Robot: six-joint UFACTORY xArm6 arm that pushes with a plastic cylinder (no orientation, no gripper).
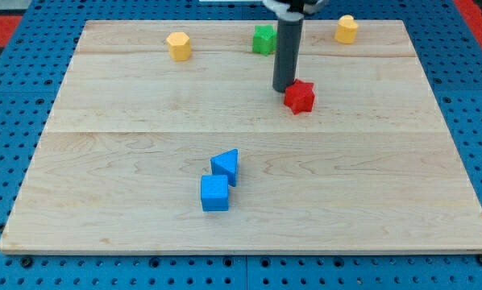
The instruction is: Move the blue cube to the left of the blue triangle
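The blue cube (pixel 214 193) lies on the wooden board (pixel 386 185), low and left of centre. The blue triangle (pixel 226 166) lies just above and slightly right of it, and the two touch or nearly touch. My tip (pixel 283 88) is well above and to the right of both blue blocks. It stands right beside the left edge of a red star-shaped block (pixel 301 97).
A yellow block (pixel 178 45) lies at the view's top left. A green block (pixel 263 39) lies at the top centre, just left of the rod. Another yellow block (pixel 346 29) lies at the top right. Blue pegboard surrounds the board.
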